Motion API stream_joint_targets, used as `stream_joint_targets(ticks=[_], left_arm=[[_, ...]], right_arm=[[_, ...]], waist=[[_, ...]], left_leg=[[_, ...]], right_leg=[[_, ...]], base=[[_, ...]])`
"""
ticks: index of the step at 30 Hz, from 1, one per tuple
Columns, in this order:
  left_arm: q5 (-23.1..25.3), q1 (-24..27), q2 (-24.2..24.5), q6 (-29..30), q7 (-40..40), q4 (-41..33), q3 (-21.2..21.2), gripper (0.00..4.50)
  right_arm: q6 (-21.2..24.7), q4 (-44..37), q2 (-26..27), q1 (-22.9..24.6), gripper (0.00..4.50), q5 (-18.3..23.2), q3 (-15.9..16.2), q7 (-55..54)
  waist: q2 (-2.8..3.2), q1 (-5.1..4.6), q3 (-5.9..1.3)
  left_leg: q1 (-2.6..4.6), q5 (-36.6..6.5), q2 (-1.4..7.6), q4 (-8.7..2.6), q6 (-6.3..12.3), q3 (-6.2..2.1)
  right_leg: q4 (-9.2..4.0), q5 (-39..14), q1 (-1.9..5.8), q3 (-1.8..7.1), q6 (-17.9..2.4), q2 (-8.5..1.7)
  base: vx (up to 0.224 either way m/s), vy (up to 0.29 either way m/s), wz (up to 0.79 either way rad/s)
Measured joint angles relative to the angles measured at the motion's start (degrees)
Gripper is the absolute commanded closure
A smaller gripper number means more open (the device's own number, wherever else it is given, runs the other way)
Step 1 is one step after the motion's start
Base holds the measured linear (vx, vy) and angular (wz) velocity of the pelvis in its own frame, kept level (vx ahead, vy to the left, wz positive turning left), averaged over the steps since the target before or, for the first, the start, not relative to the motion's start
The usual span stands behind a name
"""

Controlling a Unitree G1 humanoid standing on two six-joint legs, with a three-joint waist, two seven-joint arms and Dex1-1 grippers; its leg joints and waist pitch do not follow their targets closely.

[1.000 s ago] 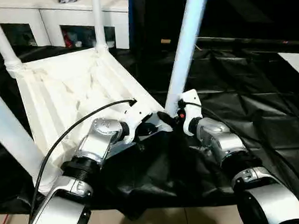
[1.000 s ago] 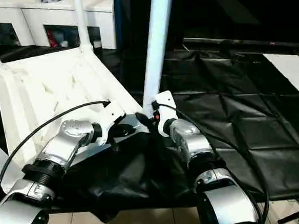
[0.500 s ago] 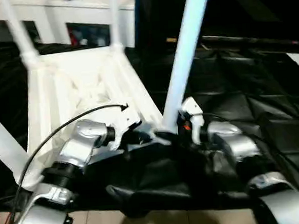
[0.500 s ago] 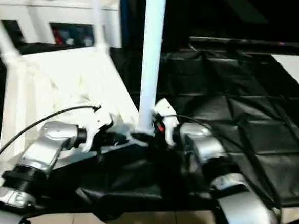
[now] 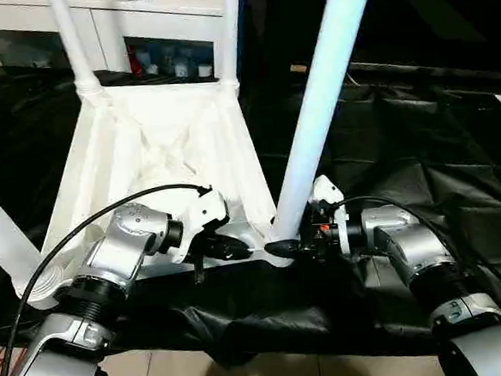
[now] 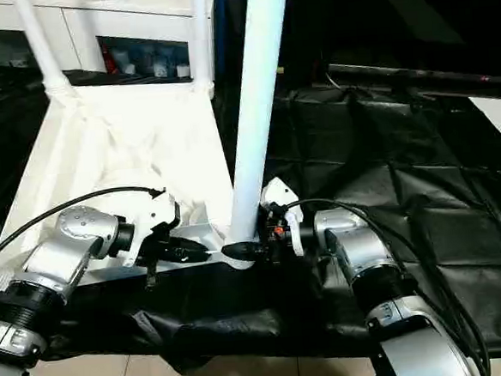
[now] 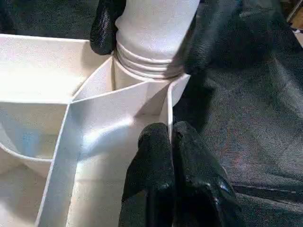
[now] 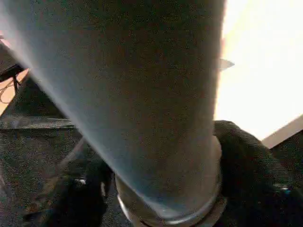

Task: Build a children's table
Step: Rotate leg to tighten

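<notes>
The children's table lies upside down on a black sheet, its ribbed white top [image 5: 158, 151] facing up and all legs standing in the corner sockets. The near right leg [image 5: 322, 105] rises steeply. My right gripper [image 5: 285, 245] reaches in from the right at this leg's base, one black finger [image 7: 105, 26] on each side and pressed against it just above the socket. My left gripper [image 7: 168, 137] is shut on the thin white rim wall of the table top beside that same corner socket [image 7: 147, 71].
A white cabinet [image 5: 15, 24] with glass doors stands behind the table. Crumpled black sheet [image 5: 402, 143] covers the ground to the right and front. A black cable [image 5: 81, 230] loops over my left forearm. Tiled floor [image 5: 160, 375] shows at the near edge.
The camera has shifted. My right gripper still straddles the near right leg's base. My left gripper still holds the rim.
</notes>
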Motion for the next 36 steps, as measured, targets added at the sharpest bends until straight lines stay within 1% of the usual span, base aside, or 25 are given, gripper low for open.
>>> stream_joint_targets(ticks=[2, 4, 7, 10, 14, 15, 18, 21, 22, 23, 24, 26, 28, 29, 31, 34, 36], left_arm=[[0.00, 0.01, -0.02, -0.08, 0.10, -0.01, -0.03, 4.50], [0.00, 0.02, -0.07, -0.07, 0.29, -0.03, -0.05, 4.50], [0.62, -0.13, -1.14, 0.00, 3.09, 0.31, 0.10, 4.50], [2.16, -1.27, -3.43, 0.62, 8.38, 2.15, 0.81, 4.50], [3.77, -3.46, -7.41, 2.30, 17.29, 5.63, 1.63, 4.50], [4.21, -3.88, -8.09, 2.55, 18.60, 6.15, 1.74, 4.50], [5.34, -5.44, -11.97, 4.99, 26.45, 8.08, 2.40, 4.50], [5.88, -5.76, -13.74, 6.17, 29.91, 8.37, 2.89, 4.50], [5.98, -5.80, -14.02, 6.29, 30.32, 8.43, 3.02, 4.50], [6.15, -5.92, -14.21, 6.33, 30.48, 8.44, 3.05, 4.50], [6.18, -5.96, -14.25, 6.31, 30.48, 8.44, 3.05, 4.50], [6.22, -6.04, -14.24, 6.30, 30.36, 8.45, 3.13, 4.50], [6.19, -6.03, -14.06, 6.25, 29.77, 8.44, 3.21, 4.50], [6.16, -6.03, -13.91, 6.19, 29.34, 8.43, 3.22, 4.50], [5.92, -5.98, -13.24, 5.67, 28.17, 8.33, 3.17, 4.50], [5.05, -4.89, -10.66, 4.29, 24.08, 7.06, 3.04, 4.50], [4.38, -4.09, -8.37, 2.92, 20.15, 6.24, 3.03, 4.50]], right_arm=[[0.63, -0.57, -0.05, 0.19, 1.73, 0.00, -0.02, -0.04], [0.76, -0.78, 0.02, 0.33, 1.78, 0.00, -0.07, -0.23], [0.70, -0.22, 0.76, 0.29, 1.82, -0.05, -0.85, -3.49], [0.40, 2.69, 2.72, -0.74, 1.83, -0.08, -3.40, -11.11], [0.30, 6.94, 6.11, -3.23, 1.84, -0.12, -6.77, -23.75], [0.40, 7.44, 6.56, -3.63, 1.84, -0.18, -7.19, -25.68], [0.76, 10.28, 9.66, -6.09, 1.84, -0.93, -8.99, -38.39], [-0.67, 11.99, 11.24, -7.05, 1.84, -1.46, -9.54, -44.44], [-1.06, 12.50, 11.35, -7.33, 1.49, -1.68, -9.56, -44.97], [-1.71, 12.97, 11.36, -7.53, 1.28, -1.95, -9.63, -45.06], [-1.90, 13.26, 11.37, -7.71, 1.14, -2.07, -9.70, -44.99], [-1.92, 13.39, 11.43, -7.91, 1.11, -2.38, -9.69, -44.25], [-2.08, 13.37, 11.30, -7.91, 0.79, -2.84, -9.68, -43.23], [-2.42, 13.38, 11.22, -7.90, 0.72, -3.24, -9.49, -42.63], [-3.63, 13.25, 10.24, -7.56, 0.72, -3.52, -8.32, -39.96], [-5.80, 12.24, 8.46, -6.09, 0.72, -3.51, -6.76, -32.83], [-6.33, 10.86, 7.20, -5.10, 0.72, -3.34, -5.76, -27.27]], waist=[[0.00, 0.03, 0.00], [0.00, 0.05, 0.00], [0.01, -0.04, -0.01], [0.00, -0.57, -0.01], [0.00, -1.77, -0.02], [0.00, -1.87, -0.02], [0.08, -2.32, -0.07], [0.31, -2.43, -0.21], [0.34, -2.43, -0.23], [0.36, -2.41, -0.24], [0.36, -2.41, -0.24], [0.36, -2.44, -0.24], [0.36, -2.49, -0.24], [0.36, -2.52, -0.24], [0.35, -2.52, -0.24], [0.36, -2.43, -0.24], [0.37, -2.29, -0.23]], left_leg=[[0.00, 0.00, 0.00, 0.00, 0.00, 0.00], [0.00, 0.00, 0.00, 0.00, 0.00, 0.00], [0.04, 0.00, -0.02, 0.01, 0.00, 0.00], [0.11, 0.00, -0.03, 0.04, 0.00, 0.00], [0.14, 0.00, -0.05, 0.04, 0.00, -0.06], [0.14, 0.00, -0.05, 0.06, 0.00, -0.06], [0.12, 0.00, -0.06, 0.09, 0.00, -0.08], [0.12, 0.00, -0.07, 0.10, 0.00, -0.07], [0.11, 0.00, -0.09, 0.09, 0.00, -0.07], [0.10, 0.00, -0.09, 0.09, 0.00, -0.07], [0.08, 0.00, -0.09, 0.08, 0.00, -0.07], [0.07, 0.00, -0.08, 0.08, 0.00, -0.07], [0.08, 0.00, -0.08, 0.08, 0.00, -0.06], [0.08, 0.00, -0.08, 0.07, 0.00, -0.07], [0.07, 0.00, -0.08, 0.04, 0.00, -0.06], [0.07, 0.00, -0.06, -0.07, 0.00, -0.06], [0.06, 0.00, -0.04, -0.14, 0.00, -0.07]], right_leg=[[0.00, -0.01, 0.00, 0.00, 0.01, 0.00], [0.00, -0.01, 0.01, 0.00, 0.01, 0.00], [0.02, 0.00, 0.05, 0.05, 0.00, -0.02], [0.03, -0.13, 0.07, 0.06, 0.24, -0.01], [0.01, -0.16, 0.04, -0.01, 0.29, -0.01], [0.03, -0.15, 0.04, 0.00, 0.29, -0.01], [0.00, -0.15, 0.00, -0.01, 0.29, -0.01], [-0.01, -0.15, 0.00, -0.01, 0.29, -0.01], [-0.01, -0.15, 0.00, -0.01, 0.29, -0.01], [0.00, -0.15, 0.00, -0.02, 0.29, 0.00], [0.00, -0.15, -0.01, -0.02, 0.29, 0.00], [0.00, -0.14, -0.01, -0.03, 0.28, 0.03], [0.00, -0.14, -0.01, -0.03, 0.28, 0.03], [0.00, -0.14, -0.01, -0.04, 0.28, 0.04], [0.00, -0.14, -0.06, -0.07, 0.27, 0.05], [0.01, -0.12, -0.09, -0.11, 0.24, 0.07], [0.01, -0.09, -0.11, -0.15, 0.19, 0.09]], base=[[0.000, 0.000, 0.00], [0.000, 0.000, 0.00], [0.000, 0.000, 0.00], [0.000, 0.000, 0.00], [0.000, 0.000, 0.00], [0.000, 0.000, 0.00], [0.000, 0.000, 0.00], [0.000, 0.000, 0.00], [0.000, 0.000, 0.00], [0.000, 0.000, 0.00], [0.000, 0.000, 0.00], [0.000, 0.000, 0.00], [0.000, 0.000, 0.00], [0.000, 0.000, 0.00], [0.000, 0.000, 0.00], [0.000, 0.000, 0.00], [0.000, 0.000, 0.00]])
